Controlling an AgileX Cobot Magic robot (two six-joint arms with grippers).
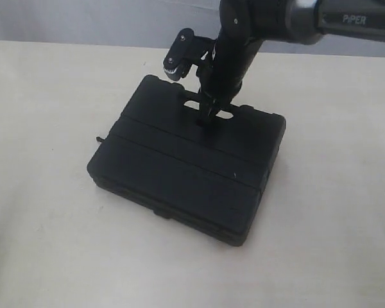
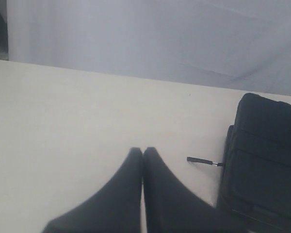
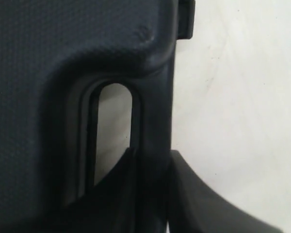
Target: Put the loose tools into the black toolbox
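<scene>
Cream desk (image 1: 38, 192) lies under the raised black toolbox (image 1: 179, 173) — rigid, likely heavy — best lifted by its handle (image 3: 155, 97), which right fingers (image 3: 208, 204) straddle; left fingers (image 2: 174, 194) closed, empty.

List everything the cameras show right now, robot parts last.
black plastic toolbox: one, black, closed, raised by its handle over mid-table
thin black pin with silver end: one, black, low over the table, projecting from the toolbox's side
flat cream table: one, cream, under everything
plain fabric backdrop: one, pale grey, behind the table
right tool: one, black, opening around the toolbox's handle bar
left tool: one, black, shut, over bare table, apart from the toolbox
</scene>
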